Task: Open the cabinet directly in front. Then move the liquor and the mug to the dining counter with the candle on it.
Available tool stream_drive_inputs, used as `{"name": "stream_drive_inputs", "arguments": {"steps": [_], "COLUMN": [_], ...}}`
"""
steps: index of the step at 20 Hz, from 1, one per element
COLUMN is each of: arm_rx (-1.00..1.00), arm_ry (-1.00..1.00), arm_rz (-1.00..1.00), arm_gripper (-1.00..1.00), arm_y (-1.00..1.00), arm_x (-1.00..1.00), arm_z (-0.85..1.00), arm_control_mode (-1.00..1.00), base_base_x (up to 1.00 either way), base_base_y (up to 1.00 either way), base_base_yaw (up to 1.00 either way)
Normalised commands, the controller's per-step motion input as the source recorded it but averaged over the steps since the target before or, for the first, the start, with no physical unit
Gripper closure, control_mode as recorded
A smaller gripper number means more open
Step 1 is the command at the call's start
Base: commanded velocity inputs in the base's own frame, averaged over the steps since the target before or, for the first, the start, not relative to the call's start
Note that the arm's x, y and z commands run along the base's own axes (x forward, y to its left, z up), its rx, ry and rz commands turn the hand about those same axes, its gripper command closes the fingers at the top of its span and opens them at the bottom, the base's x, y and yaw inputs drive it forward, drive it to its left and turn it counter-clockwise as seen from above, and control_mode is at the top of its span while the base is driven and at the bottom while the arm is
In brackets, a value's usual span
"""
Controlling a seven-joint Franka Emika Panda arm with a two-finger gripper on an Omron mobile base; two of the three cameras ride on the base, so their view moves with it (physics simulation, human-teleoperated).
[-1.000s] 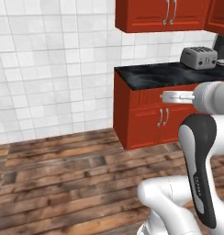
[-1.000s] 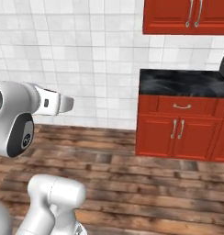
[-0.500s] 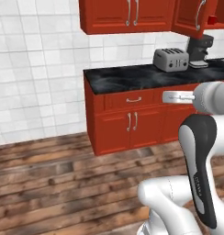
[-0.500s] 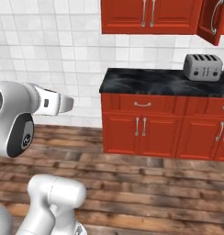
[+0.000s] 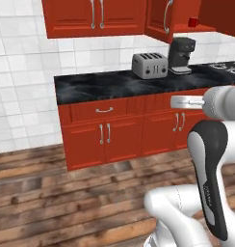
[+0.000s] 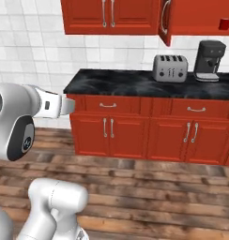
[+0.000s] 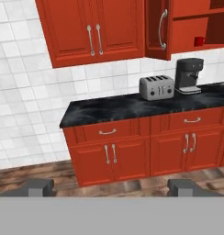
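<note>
Cabinet with the open door sits upper right, door swung out edge-on with its curved silver handle. Red mug stands on the shelf inside; also seen in the right base view and left base view. Liquor bottle not made out in these views, so its spot is unknown.

Step in hand, as judged: cabinet looks open, robot stands well back from the wall tabletop, mug not yet picked. Next move calls for closing in on the open cabinet and lifting the arm up to shelf height, lining up on the mug.

Pincer: fingertips sit far apart at the bottom of the hand view, jaws wide, nothing between them, touching nothing.

Toaster and coffee machine stand on the tabletop under the cabinet, so a reach from below needs to stay above them.
</note>
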Motion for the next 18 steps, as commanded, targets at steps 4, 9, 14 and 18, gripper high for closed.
{"name": "stream_drive_inputs", "arguments": {"steps": [4, 9, 14, 18], "arm_rx": [0.00, 0.00, 0.00, 0.00], "arm_ry": [0.00, 0.00, 0.00, 0.00], "arm_rz": [0.00, 0.00, 0.00, 0.00], "arm_gripper": [-1.00, -1.00, -1.00, -1.00], "arm_y": [0.00, 0.00, 0.00, 0.00], "arm_x": [0.00, 0.00, 0.00, 0.00], "arm_z": [0.00, 0.00, 0.00, 0.00], "arm_control_mode": [1.00, 1.00, 1.00, 1.00], "base_base_x": [0.53, 0.71, 0.99, 1.00], "base_base_y": [-1.00, -1.00, -1.00, -0.91], "base_base_yaw": [0.00, 0.00, 0.00, 0.00]}}
